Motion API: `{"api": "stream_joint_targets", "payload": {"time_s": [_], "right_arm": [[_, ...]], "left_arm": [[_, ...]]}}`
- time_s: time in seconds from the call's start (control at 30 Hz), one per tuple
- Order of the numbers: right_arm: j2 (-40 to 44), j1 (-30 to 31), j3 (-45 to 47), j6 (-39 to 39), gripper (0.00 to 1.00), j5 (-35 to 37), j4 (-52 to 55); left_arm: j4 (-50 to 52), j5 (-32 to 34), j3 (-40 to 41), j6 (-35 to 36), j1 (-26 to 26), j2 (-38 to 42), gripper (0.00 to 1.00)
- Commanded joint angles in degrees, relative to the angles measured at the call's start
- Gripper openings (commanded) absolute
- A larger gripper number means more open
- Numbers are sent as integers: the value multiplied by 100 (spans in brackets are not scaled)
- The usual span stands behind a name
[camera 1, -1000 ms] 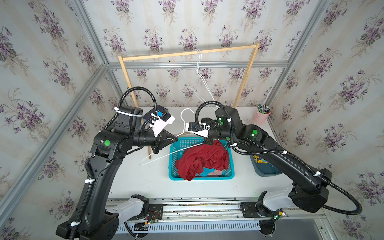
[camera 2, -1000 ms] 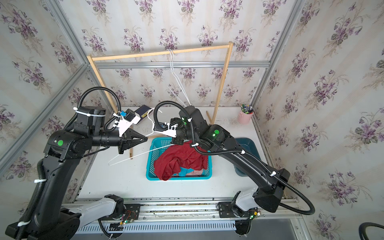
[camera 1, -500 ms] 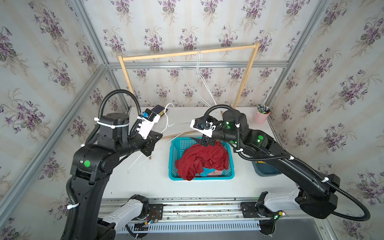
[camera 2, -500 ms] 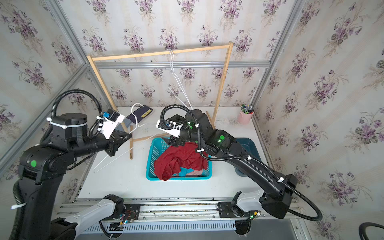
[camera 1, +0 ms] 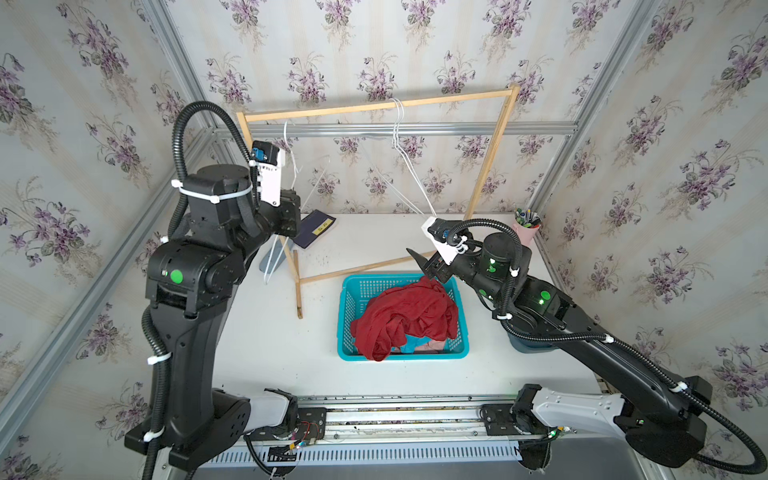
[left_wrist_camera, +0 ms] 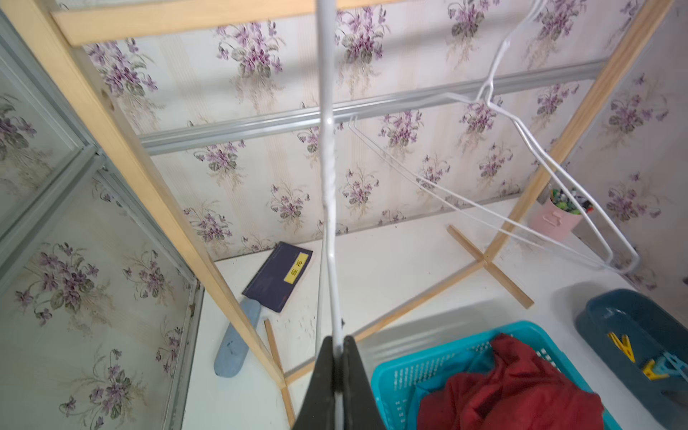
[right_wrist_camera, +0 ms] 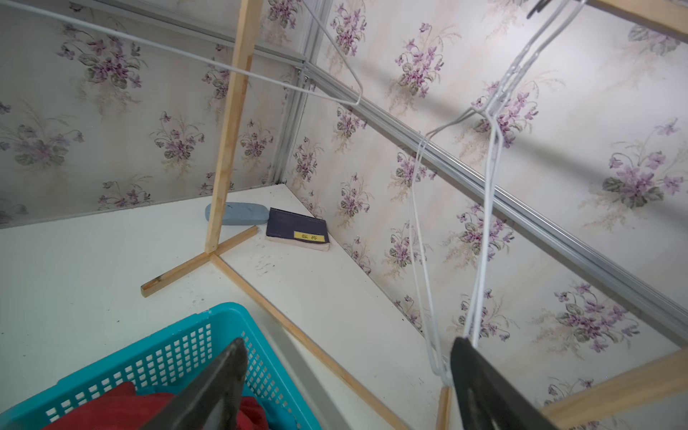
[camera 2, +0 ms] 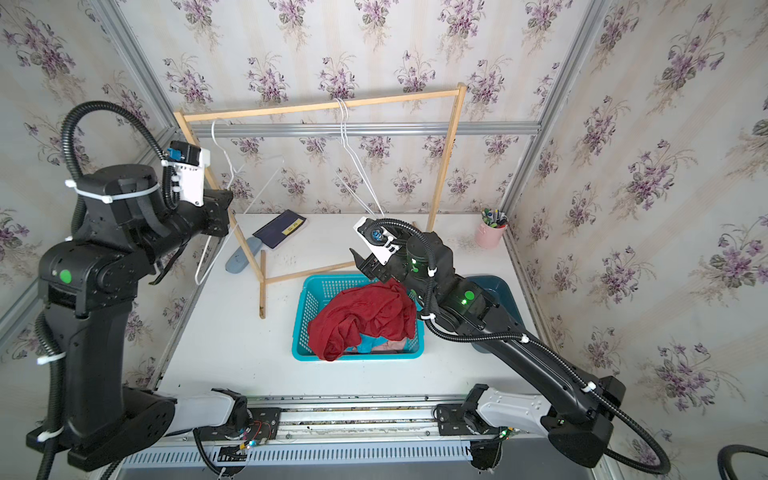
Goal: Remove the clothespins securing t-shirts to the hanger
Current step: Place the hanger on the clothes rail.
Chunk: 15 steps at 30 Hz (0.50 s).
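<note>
The left claw (left_wrist_camera: 338,340) clamps a white wire hanger (left_wrist_camera: 327,149) left of centre in both top views; the right claw (right_wrist_camera: 348,344) gapes wide near the far rim of the turquoise basket (camera 1: 344,316). The t-shirts (camera 1: 409,318), dark red uppermost, lie heaped in it mid-frame, and yellow clothespins (left_wrist_camera: 625,348) lie in the dark blue bin (camera 2: 494,284) to its right.

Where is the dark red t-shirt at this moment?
In both top views the dark red t-shirt lies crumpled in the turquoise basket at the middle of the table, on top of other clothes, just in front of the wooden rack.
</note>
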<state>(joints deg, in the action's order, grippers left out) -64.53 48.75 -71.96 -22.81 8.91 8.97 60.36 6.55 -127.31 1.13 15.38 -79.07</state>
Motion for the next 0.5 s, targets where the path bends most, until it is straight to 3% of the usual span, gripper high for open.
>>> {"api": "stream_joint_targets", "payload": {"time_s": [0.0, 0.2, 0.47], "right_arm": [[203, -158, 195, 376, 84, 240, -421], [449, -1069, 454, 1316, 85, 411, -542], [399, -2018, 669, 1954, 86, -17, -510]], "left_arm": [[-566, 244, -283, -112, -9, -350, 0], [-843, 130, -1035, -121, -15, -1048, 0], [-1297, -52, -1138, -286, -26, -1531, 1]]}}
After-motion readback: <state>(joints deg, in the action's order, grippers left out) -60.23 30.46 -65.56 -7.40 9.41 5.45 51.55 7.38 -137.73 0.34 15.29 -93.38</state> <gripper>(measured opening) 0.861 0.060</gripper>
